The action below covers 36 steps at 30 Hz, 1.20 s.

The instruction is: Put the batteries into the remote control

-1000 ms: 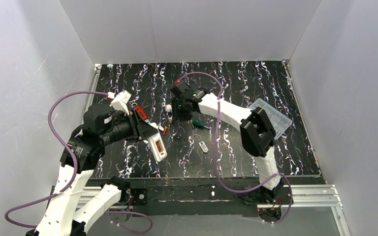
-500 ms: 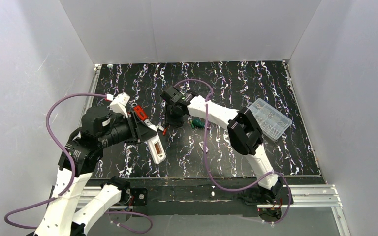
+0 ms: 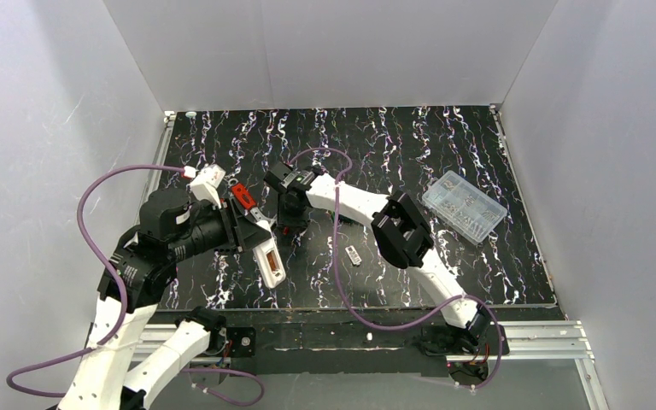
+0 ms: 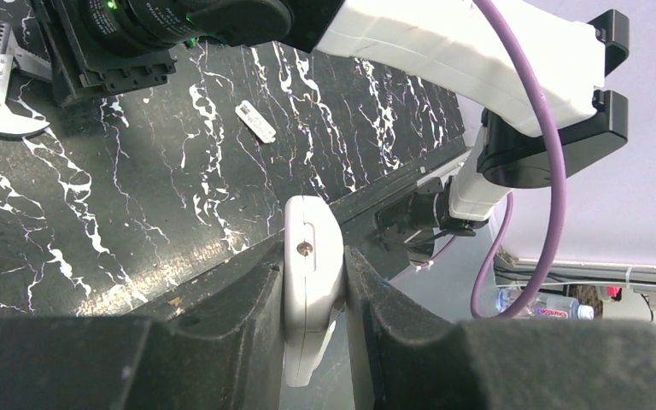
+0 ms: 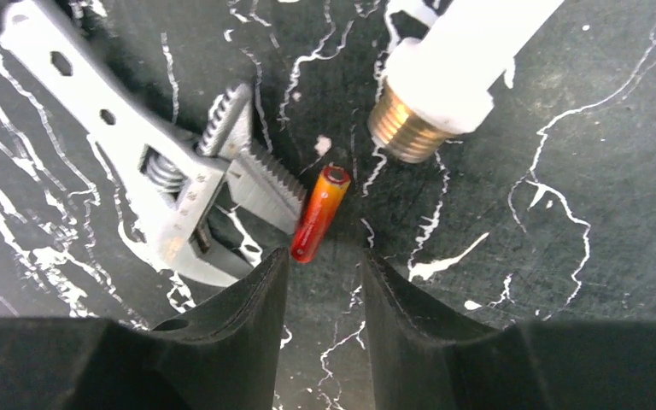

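Note:
My left gripper [image 3: 256,239] is shut on the remote control [image 3: 272,265], a slim white bar held off the table at the left, its free end pointing to the near edge. The left wrist view shows its narrow edge [image 4: 312,226] clamped between both fingers [image 4: 248,325]. One red-orange battery [image 5: 319,213] lies on the black table beside a wrench's jaw. My right gripper [image 5: 320,265] stands open just short of it, low over the table, the battery's near end by the left fingertip. From above, the right gripper [image 3: 289,222] hides the battery.
A silver adjustable wrench [image 5: 158,166] with a red handle [image 3: 241,195] lies just left of the battery. A white fitting with a brass thread [image 5: 431,98] lies beyond it. A small whitish cover plate [image 3: 353,255] sits mid-table, and a clear compartment box [image 3: 464,205] at the right.
My right arm has swung left, bringing its gripper over the battery beside the wrench. The left arm has shifted slightly down and left, the remote still in its grip.

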Motion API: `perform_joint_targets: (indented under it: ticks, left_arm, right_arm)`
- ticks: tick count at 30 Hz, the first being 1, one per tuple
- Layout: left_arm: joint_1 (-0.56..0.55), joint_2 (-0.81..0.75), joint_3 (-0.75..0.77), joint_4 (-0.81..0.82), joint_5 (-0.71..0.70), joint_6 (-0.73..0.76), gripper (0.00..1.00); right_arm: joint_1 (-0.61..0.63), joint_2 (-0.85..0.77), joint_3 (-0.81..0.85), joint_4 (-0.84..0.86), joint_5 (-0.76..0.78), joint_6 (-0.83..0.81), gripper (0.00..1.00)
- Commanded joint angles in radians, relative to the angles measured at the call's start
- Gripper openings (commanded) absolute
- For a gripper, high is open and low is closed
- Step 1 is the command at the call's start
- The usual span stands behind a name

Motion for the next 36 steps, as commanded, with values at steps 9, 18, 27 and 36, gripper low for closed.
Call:
perform_joint_targets:
  ticks: [9,18,27,36]
  left_arm:
    - [-0.009,-0.009,0.015,-0.015,0.013,0.020,0.00]
    - [-0.009,-0.011,0.018,-0.021,0.003,0.027,0.00]
    - [-0.009,-0.005,0.024,-0.027,-0.002,0.029,0.00]
    - [-0.008,0.001,0.023,-0.024,0.002,0.030,0.00]
  right_arm:
    - [0.007,0.093,0.126,-0.082,0.123,-0.043,0.38]
    - [0.008,0.052,0.062,-0.121,0.204,-0.117,0.22]
    - [0.006,-0.166,-0.274,-0.086,0.286,-0.279,0.18]
    - [0.008,-0.330,-0.618,0.000,0.199,-0.360,0.21]
